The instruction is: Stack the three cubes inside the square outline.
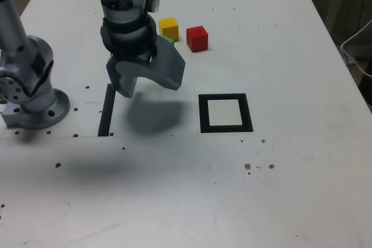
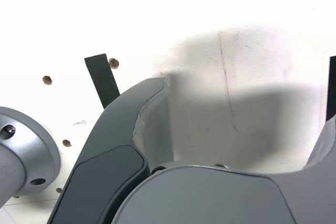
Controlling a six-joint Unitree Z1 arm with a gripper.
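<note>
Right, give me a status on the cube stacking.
Nothing is stacked yet: the square outline is empty. The gripper hangs open above the table, holding nothing. The yellow cube and red cube sit apart beyond it; the green cube is mostly hidden behind the arm. All three placements remain.

The exterior view looks down from high at the near edge across the white table (image 1: 279,190). The wrist view looks close past the gripper (image 2: 241,124). Both show the black strip (image 1: 106,110).

Three small solid-coloured cubes sit on the table: one yellow (image 1: 169,28), one red (image 1: 197,38), one green (image 1: 167,39), mostly hidden. One thick black square outline (image 1: 225,112) and one straight black strip (image 1: 106,110) are there too.
</note>
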